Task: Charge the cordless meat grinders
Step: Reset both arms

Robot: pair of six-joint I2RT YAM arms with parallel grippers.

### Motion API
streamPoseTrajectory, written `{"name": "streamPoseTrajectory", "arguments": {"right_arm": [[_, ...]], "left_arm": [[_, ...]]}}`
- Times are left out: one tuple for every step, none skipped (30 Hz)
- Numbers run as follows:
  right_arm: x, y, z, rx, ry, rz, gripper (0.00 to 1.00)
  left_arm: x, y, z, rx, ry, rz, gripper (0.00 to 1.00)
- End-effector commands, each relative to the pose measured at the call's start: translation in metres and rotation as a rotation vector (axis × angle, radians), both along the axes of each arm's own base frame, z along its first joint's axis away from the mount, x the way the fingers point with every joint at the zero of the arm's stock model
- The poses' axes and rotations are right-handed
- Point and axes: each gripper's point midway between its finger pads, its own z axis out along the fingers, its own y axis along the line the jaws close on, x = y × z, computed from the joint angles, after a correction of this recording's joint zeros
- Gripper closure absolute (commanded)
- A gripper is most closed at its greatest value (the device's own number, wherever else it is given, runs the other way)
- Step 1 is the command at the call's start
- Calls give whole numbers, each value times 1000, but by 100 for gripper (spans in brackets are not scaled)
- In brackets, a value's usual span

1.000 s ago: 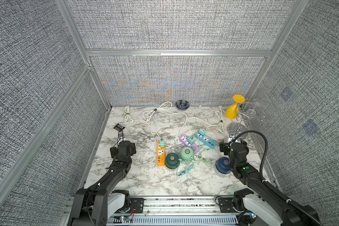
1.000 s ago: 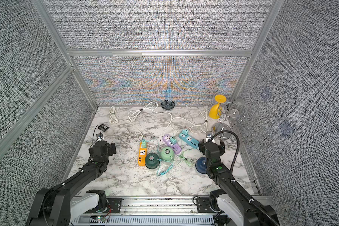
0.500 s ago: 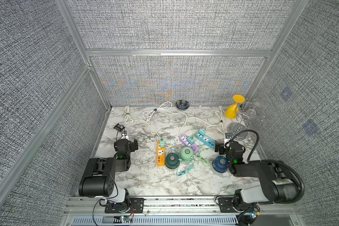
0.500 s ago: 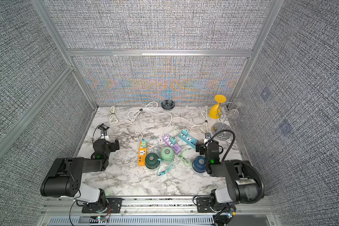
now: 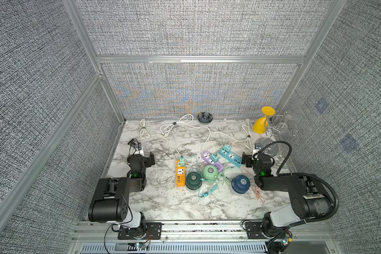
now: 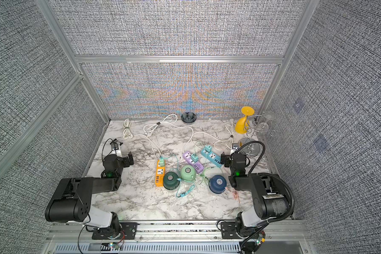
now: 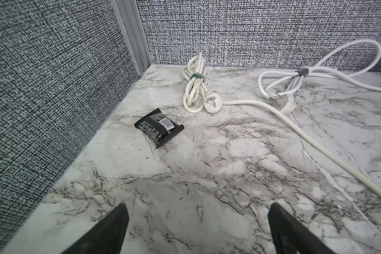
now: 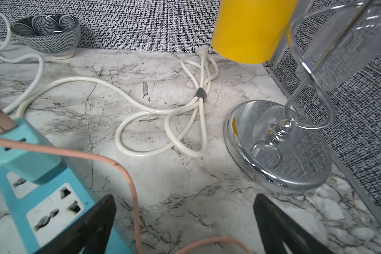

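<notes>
Three cordless meat grinders stand mid-table in both top views: dark green, mint green and navy blue. Teal cables run from the green pair toward adapters on the orange power strip and the purple power strip. A pink cable from the adapter on the blue power strip crosses the table between my right gripper's jaws untouched. The right gripper is open and empty, right of the navy grinder. The left gripper is open over bare marble on the left side.
Bundled white cords lie along the back. A black snack packet sits near the left wall. A dark petal bowl stands at the back wall. A yellow cup hangs on a chrome rack, whose base is near the right gripper.
The right gripper has come down a little. Both grippers stay open and in roughly the same places.
</notes>
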Motion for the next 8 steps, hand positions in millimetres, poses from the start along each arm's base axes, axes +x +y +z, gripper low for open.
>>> {"name": "streamPoseTrajectory", "arguments": {"right_arm": [[5,1,6,1,-29,-2,1],[6,0,4,0,-15,-4,1],[6,0,3,0,-6,-4,1],[7,1,2,1,0,-4,1],[7,1,2,2,-2,-3,1],[5,0,4,3,-9,-4,1],[4,0,5,3,-15,-3,1],[3,0,5,2,-18,-3,1]], "left_arm": [[3,-1,8,-4,-30,-4,1],[3,0,8,-4,-31,-3,1],[4,-1,8,-4,-31,-3,1],[4,0,8,-5,-31,-2,1],[4,0,8,-5,-32,-2,1],[4,0,7,-5,-30,-1,1],[4,0,8,-4,-30,-3,1],[3,0,7,-5,-29,-3,1]]}}
